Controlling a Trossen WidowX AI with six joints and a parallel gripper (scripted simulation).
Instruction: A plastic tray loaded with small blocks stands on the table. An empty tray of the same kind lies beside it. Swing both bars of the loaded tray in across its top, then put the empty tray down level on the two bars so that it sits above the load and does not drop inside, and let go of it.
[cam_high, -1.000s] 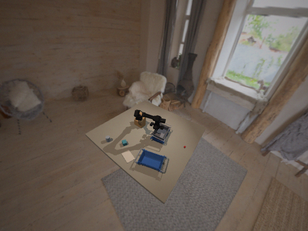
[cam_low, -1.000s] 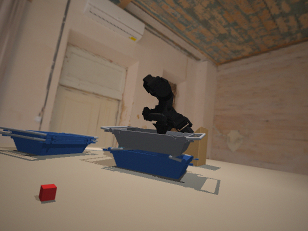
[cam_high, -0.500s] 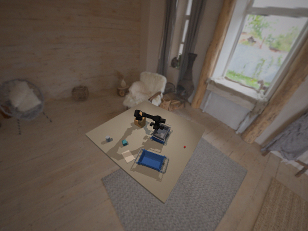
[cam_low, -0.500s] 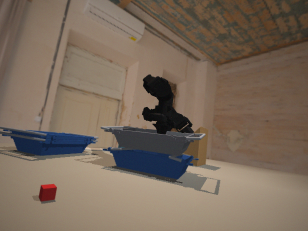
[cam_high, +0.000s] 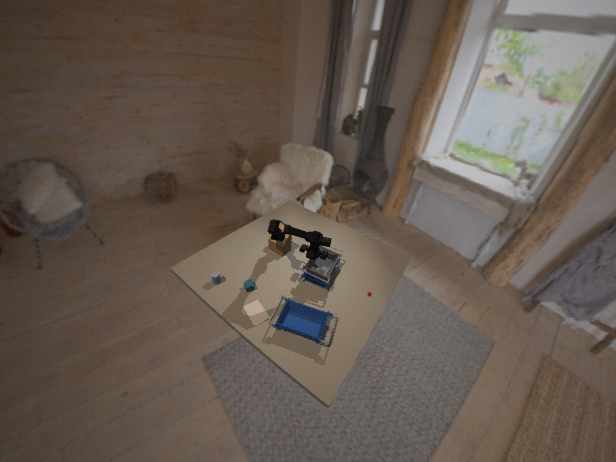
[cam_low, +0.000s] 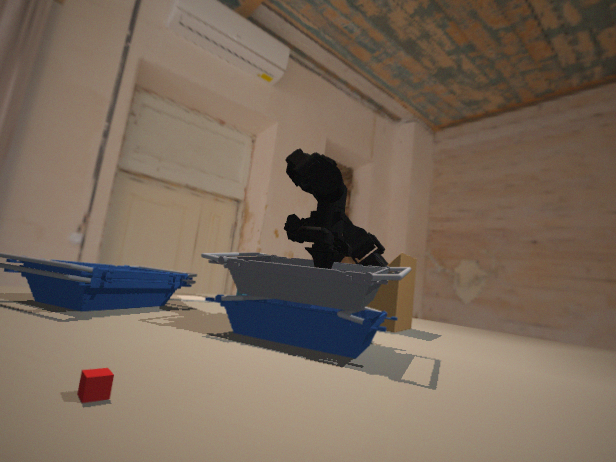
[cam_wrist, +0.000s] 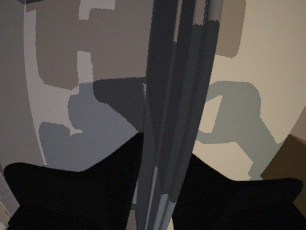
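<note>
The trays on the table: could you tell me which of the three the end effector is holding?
The grey tray, the only one that is not blue. The end effector grips its wall while it sits atop the blue tray; the other blue tray stands apart.

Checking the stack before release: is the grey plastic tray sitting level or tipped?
About level: in the exterior view the grey plastic tray sits nearly parallel to the blue tray, gripper clamped on its wall.
</note>
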